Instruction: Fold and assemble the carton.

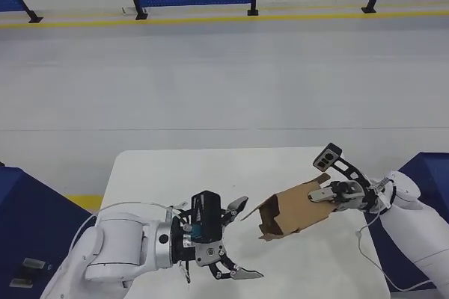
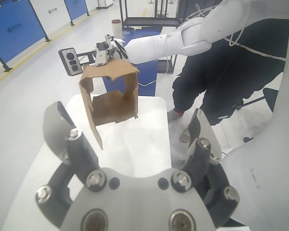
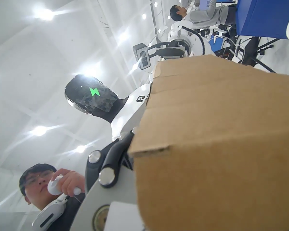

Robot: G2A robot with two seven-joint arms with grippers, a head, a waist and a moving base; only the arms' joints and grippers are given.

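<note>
Fingers (image 1: 237, 203) of left gripper (image 1: 238, 239) spread wide, holding nothing, over table (image 1: 157, 172), left half. Carton (image 1: 292, 213) just past their tips, open mouth facing them, apart, tilted and lifted off the tabletop. Right gripper (image 1: 325, 194) pinches carton's far top panel, fingers closed on it.

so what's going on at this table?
The right hand grips the brown carton by one end and holds it over the white table. The carton is opened into a rough tube, its open mouth turned toward the left hand. The flaps at that end hang loose and are not yet folded in. The left hand is open, close to the mouth but not touching the carton.
</note>
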